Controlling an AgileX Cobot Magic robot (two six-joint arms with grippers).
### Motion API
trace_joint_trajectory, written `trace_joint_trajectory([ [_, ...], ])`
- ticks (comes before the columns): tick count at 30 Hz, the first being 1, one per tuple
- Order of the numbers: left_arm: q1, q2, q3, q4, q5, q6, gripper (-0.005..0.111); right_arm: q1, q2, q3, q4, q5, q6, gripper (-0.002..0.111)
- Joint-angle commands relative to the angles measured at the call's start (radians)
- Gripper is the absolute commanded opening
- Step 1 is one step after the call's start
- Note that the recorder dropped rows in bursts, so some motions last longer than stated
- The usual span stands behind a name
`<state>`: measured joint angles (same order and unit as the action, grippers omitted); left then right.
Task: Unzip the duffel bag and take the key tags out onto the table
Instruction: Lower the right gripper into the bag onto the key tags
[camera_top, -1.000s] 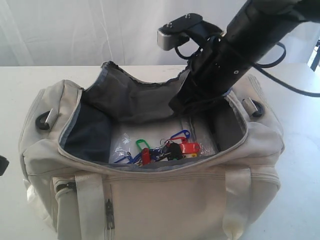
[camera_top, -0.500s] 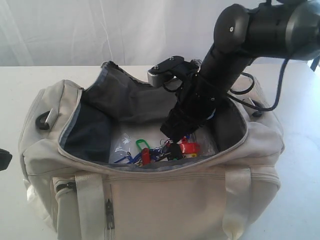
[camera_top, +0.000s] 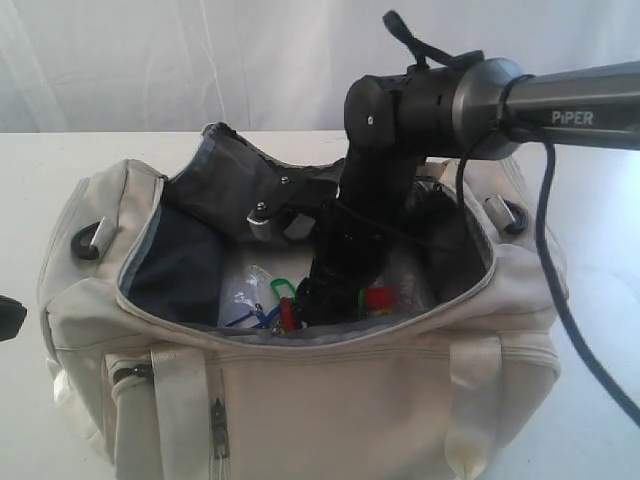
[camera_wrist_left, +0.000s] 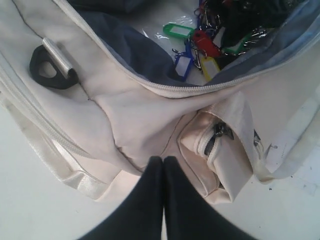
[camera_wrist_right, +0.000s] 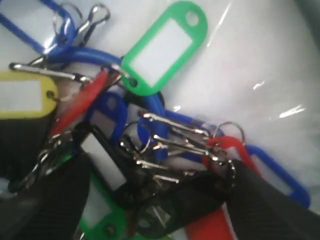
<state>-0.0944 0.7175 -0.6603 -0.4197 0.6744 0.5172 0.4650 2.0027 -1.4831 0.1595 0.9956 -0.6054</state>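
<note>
The cream duffel bag stands unzipped on the white table, its dark lining showing. The key tags lie in a bunch on its floor, with green, red, blue, yellow and black ones showing. My right gripper is down inside the bag. In the right wrist view its fingers stand wide apart, straddling the key tags, so the right gripper is open. My left gripper is shut and empty outside the bag's front left corner, above the fabric.
Clear plastic film lines the bag floor under the tags. The back flap stands up behind the right arm. A zipped side pocket and a black strap ring lie near the left gripper. A cable hangs on the right.
The right arm has swung down and leftward into the bag, bringing its gripper onto the bunch of tags. The left gripper has stayed put.
</note>
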Motion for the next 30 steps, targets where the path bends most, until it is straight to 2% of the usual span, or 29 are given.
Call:
trace_joint_trajectory([
  [1, 0.003, -0.007, 0.003, -0.017, 0.007, -0.007, 0.000, 0.035, 0.035, 0.002, -0.190, -0.127, 0.137, 0.065],
  [6, 0.003, -0.007, 0.003, -0.017, 0.007, -0.007, 0.000, 0.040, 0.030, -0.035, -0.265, -0.169, 0.300, 0.043],
  [8, 0.003, -0.007, 0.003, -0.017, 0.007, -0.007, 0.000, 0.040, 0.030, -0.064, -0.267, -0.173, 0.307, 0.039],
  [13, 0.003, -0.007, 0.003, -0.017, 0.007, -0.007, 0.000, 0.040, 0.030, -0.109, -0.265, -0.160, 0.307, 0.037],
  [18, 0.003, -0.007, 0.003, -0.017, 0.007, -0.007, 0.000, 0.040, 0.030, -0.114, -0.265, -0.120, 0.307, 0.020],
  [19, 0.003, -0.007, 0.003, -0.017, 0.007, -0.007, 0.000, 0.040, 0.030, -0.114, -0.265, -0.120, 0.307, 0.020],
  [21, 0.003, -0.007, 0.003, -0.017, 0.007, -0.007, 0.000, 0.040, 0.030, -0.119, -0.265, -0.108, 0.321, 0.027],
  [25, 0.003, -0.007, 0.003, -0.017, 0.007, -0.007, 0.000, 0.040, 0.030, -0.140, -0.245, -0.035, 0.340, 0.064],
  [26, 0.003, -0.007, 0.003, -0.017, 0.007, -0.007, 0.000, 0.040, 0.031, -0.145, -0.245, -0.023, 0.342, 0.070],
  [30, 0.003, -0.007, 0.003, -0.017, 0.007, -0.007, 0.000, 0.032, 0.044, -0.150, -0.245, -0.011, 0.390, 0.068],
])
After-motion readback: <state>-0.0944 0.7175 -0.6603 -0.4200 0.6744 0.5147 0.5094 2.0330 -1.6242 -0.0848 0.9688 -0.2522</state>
